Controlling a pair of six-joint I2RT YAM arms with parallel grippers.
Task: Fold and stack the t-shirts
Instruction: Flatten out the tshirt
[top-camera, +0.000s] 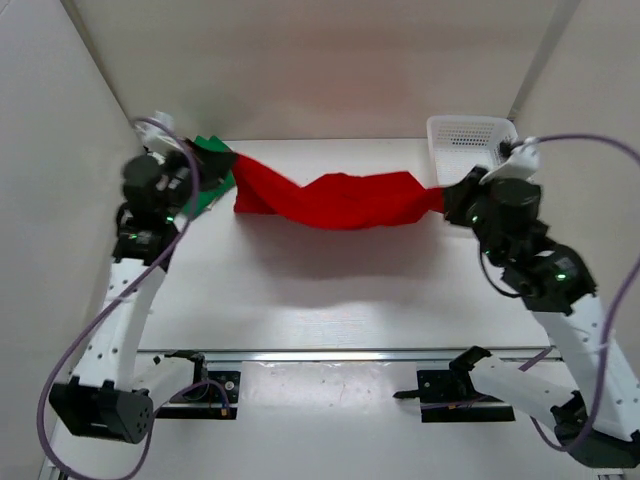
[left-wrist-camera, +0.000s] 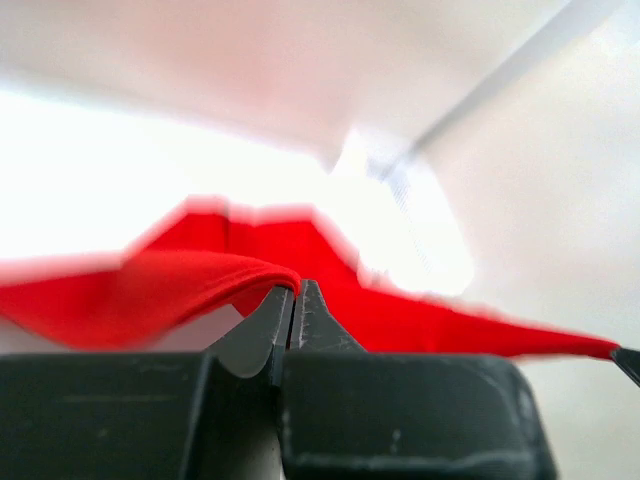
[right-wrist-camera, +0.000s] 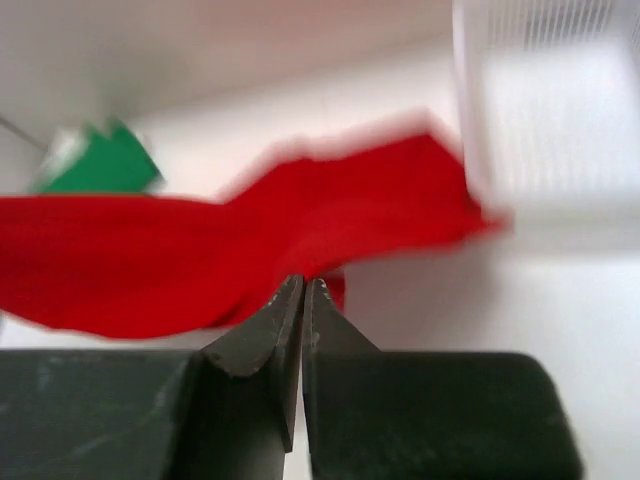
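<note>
Item 1: red t-shirt (top-camera: 335, 200). Plain soft cloth, bright red, matt, no print that I can see. It is bunched into a long sagging band that runs from 10 o'clock to 2 o'clock across the top view, held up off the white table (top-camera: 330, 290), with its shadow on the surface beneath. Its folds are loose and rounded, and I cannot make out the sleeves or the collar.

Item 2: green t-shirt (top-camera: 210, 185). Bright green cloth at 10 o'clock. I see only some pointed corners; the rest is hidden behind my left arm and the red band. The right wrist view shows it as a blurred green patch at the far left.

Item 3: basket (top-camera: 465, 135). White plastic mesh, rectangular with rounded corners, at 1 o'clock by the back wall. Its near edge is cut off by my right arm. The inside is white, and what I can see of it looks empty.

Item 4: left gripper (left-wrist-camera: 295, 300). Dark fingers, jaws pressed together and pinching the left end of the red t-shirt, which drapes over the tips.

Item 5: right gripper (right-wrist-camera: 303, 290). Same build, jaws squeezed together on the right end of the red t-shirt. Beyond the fingertips both wrist views are out of focus.
</note>
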